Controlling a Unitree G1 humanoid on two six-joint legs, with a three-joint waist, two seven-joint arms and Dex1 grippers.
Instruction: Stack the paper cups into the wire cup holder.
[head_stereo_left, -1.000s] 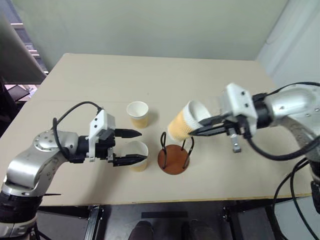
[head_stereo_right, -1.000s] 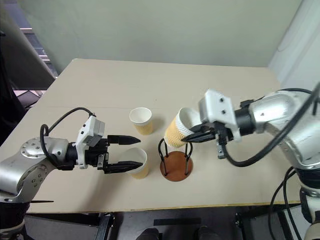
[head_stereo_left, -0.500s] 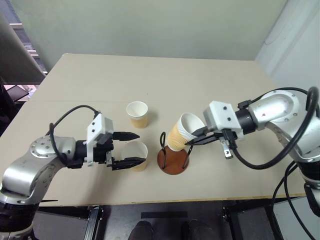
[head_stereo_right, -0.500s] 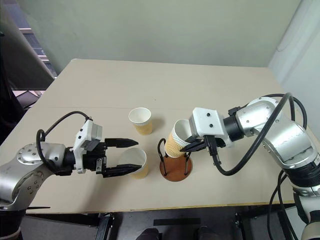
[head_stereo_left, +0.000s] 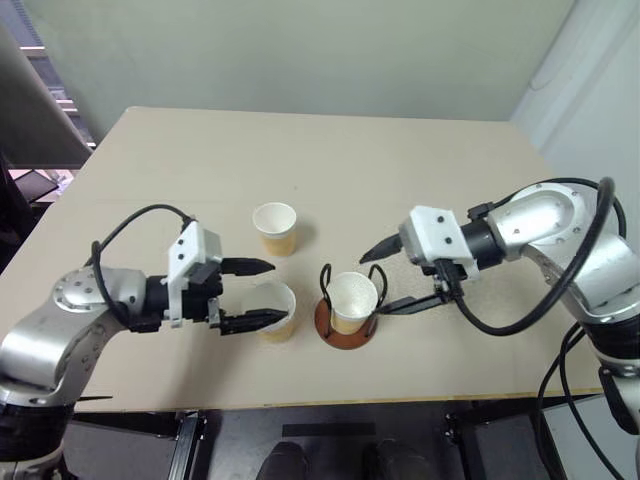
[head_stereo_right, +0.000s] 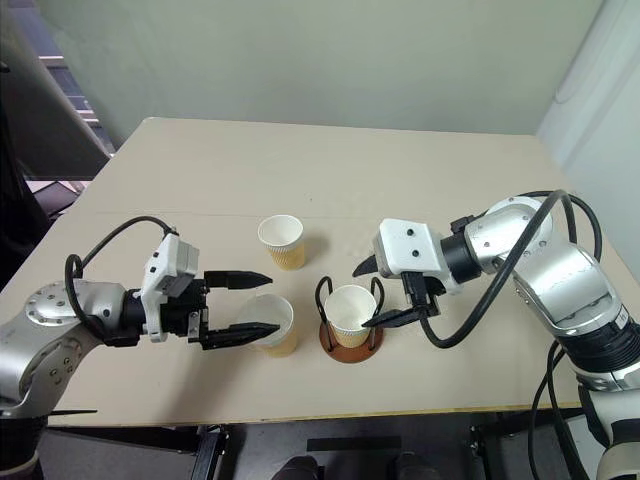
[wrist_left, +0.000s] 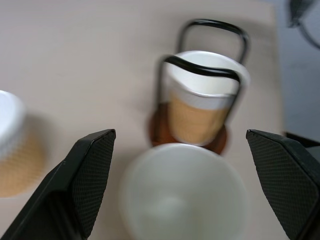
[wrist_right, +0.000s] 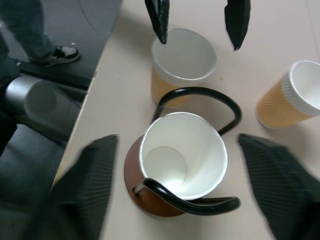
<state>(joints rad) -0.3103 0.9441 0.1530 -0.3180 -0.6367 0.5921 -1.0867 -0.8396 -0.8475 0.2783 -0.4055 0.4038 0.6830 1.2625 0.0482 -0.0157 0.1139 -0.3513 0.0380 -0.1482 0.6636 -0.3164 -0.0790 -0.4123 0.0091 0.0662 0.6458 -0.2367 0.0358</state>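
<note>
**One cup seated in holder, both grippers spread, two cups loose on table**

Near edge first: beige table (head_stereo_left: 420, 160), front edge runs just below the holder and the left arm, little margin there.

Wire cup holder (head_stereo_left: 343, 328) sits close to the front edge, about centre. One paper cup (head_stereo_left: 351, 300) stands upright inside it, between the two black wire loops, on the reddish-brown disc. Mouth up, white inside visible.

Right gripper (head_stereo_left: 384, 277): fingers spread wide, nothing held. One fingertip sits behind the holder's right loop, the other on the holder's right side near the base. Both close to the wire, so the loops are the obstruction for that arm. I cannot tell if either tip touches the wire.

Second cup (head_stereo_left: 272, 311) stands upright just left of the holder, near it but apart. Left gripper (head_stereo_left: 252, 294) is released, fingers wide, one tip at each side of this cup's rim. Not clamped on it; left wrist view shows the cup (wrist_left: 184, 192) centred between the two finger pads (wrist_left: 90, 172) with gaps both sides.

Third cup (head_stereo_left: 275, 228) stands upright further back, well apart from the gripper tips and the holder.

Far half of the table is open room. Right side beyond the right arm also bare. Right wrist view catches a person's shoe (wrist_right: 65, 52) on the floor off the table's front edge.
</note>
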